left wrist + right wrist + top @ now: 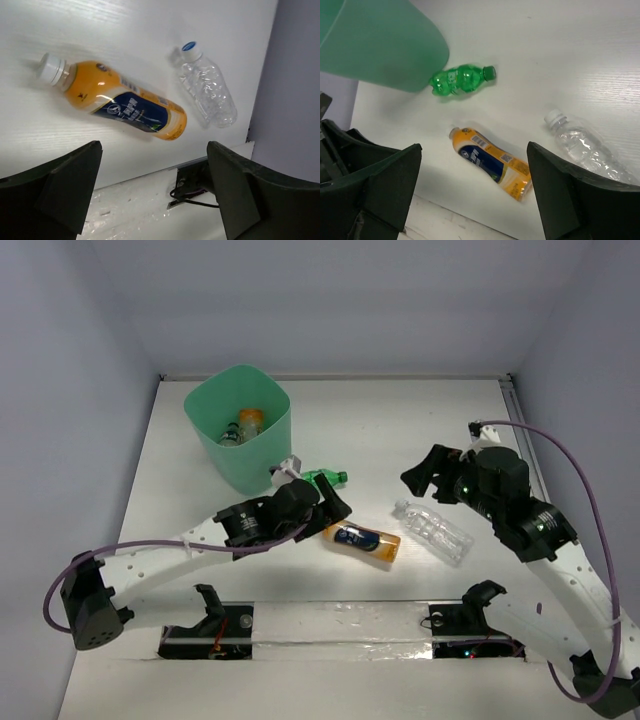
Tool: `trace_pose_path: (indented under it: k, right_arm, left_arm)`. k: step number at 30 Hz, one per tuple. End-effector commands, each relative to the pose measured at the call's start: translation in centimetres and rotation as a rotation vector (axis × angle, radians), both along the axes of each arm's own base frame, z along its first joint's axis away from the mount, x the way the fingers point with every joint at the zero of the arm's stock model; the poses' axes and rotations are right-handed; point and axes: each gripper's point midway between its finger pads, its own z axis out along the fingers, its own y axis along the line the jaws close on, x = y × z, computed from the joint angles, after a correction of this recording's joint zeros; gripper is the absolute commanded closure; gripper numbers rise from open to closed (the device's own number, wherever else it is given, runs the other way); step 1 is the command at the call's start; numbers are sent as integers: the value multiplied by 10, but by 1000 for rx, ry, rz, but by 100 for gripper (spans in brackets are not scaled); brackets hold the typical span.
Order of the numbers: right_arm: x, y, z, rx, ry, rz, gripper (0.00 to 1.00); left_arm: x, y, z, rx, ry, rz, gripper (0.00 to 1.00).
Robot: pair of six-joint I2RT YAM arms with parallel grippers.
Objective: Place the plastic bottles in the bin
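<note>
The white table (400,420) carries everything, and the mint-green bin (245,462) stands upright at its far left, within reach of the left arm (190,545), which is probably why it was set there. Inside it lie a few bottles (247,424), one of them orange; how many in all I cannot tell. Three more lie on their sides on the table, so the job looks only partly done. The clear bottle (433,532) lies right of centre, nearest the right arm (520,505). The orange bottle (362,540) with the dark blue label lies just to its left, close beside it but not touching. The smaller green bottle (325,478) lies just beside the bin's right side. The left fingers (333,508) hover between the green bottle and the orange one, spread wide with nothing between them; the wrist view looks straight down on the orange bottle, which seems the likely next pick. The right fingers (420,472) hang above the table beyond the clear bottle, likewise spread wide and touching nothing.
</note>
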Motion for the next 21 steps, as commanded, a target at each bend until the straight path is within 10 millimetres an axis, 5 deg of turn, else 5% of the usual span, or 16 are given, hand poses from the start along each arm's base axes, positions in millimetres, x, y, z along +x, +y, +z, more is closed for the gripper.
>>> trace_pose_path:
  k: [1, 5, 16, 21]
  right_arm:
    - [-14, -3, -12, -47, 28, 54, 8]
    - [-24, 7, -21, -36, 49, 135, 3]
    - [-47, 27, -42, -7, 98, 308, 2]
    - [-56, 34, -54, 2, 135, 366, 2]
  left_arm:
    - [-10, 4, -23, -89, 126, 111, 16]
    - [-22, -3, -56, -98, 241, 114, 1]
    - [6, -37, -73, -134, 267, 212, 1]
    - [9, -41, -98, -81, 301, 233, 1]
